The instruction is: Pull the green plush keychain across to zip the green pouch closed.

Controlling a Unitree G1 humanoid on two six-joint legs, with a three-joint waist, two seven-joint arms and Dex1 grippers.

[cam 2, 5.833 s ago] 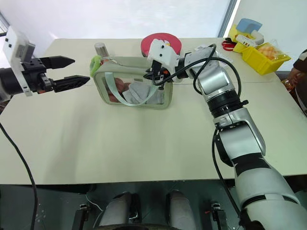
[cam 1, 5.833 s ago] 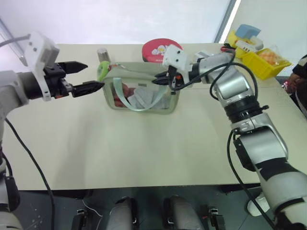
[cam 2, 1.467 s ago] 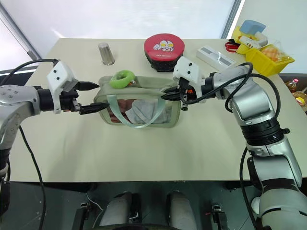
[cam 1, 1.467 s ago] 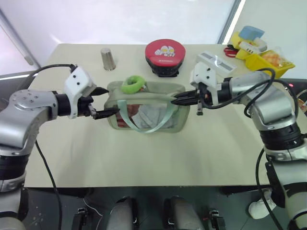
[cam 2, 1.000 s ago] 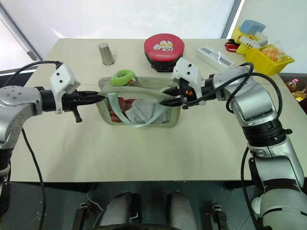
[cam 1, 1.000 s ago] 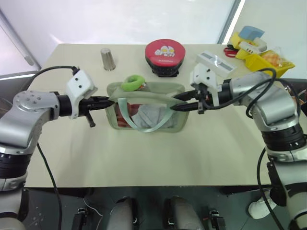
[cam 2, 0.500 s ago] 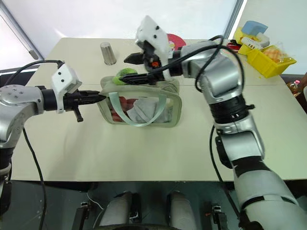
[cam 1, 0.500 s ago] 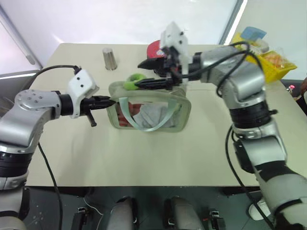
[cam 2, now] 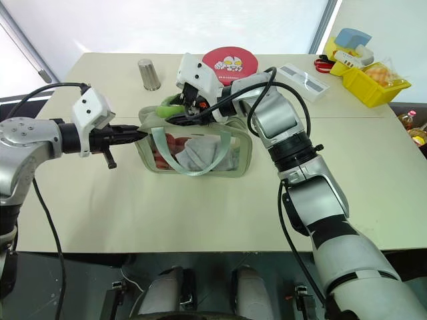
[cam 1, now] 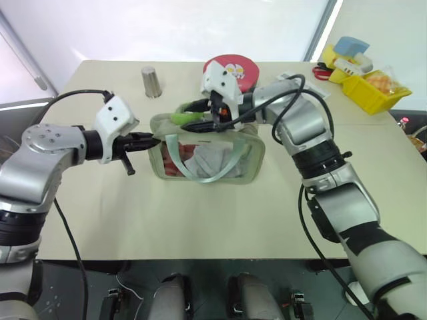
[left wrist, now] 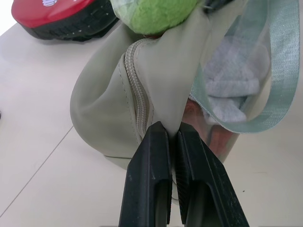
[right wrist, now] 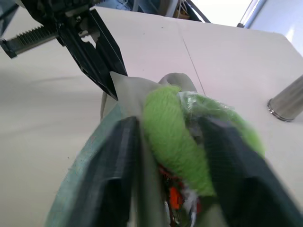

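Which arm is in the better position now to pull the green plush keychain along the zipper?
The right. Its gripper already straddles the green plush keychain, while the left gripper is shut on the end fabric of the green pouch, bracing it.

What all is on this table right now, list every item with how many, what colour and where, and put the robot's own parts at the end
green pouch: one, pale sage with a clear front, middle of the table
green plush keychain: one, lime green, on the pouch's top near its left end
strap handle: one, mint, looped over the pouch's clear front
round case: one, red with a cartoon print, behind the pouch
metal cup: one, silver, far left of the table
flat white box: one, right of the red case
yellow bins: two at least, holding small items, far right
table: one, beige
left pincer: black, shut on the pouch's left end fabric
right pincer: black, fingers either side of the keychain
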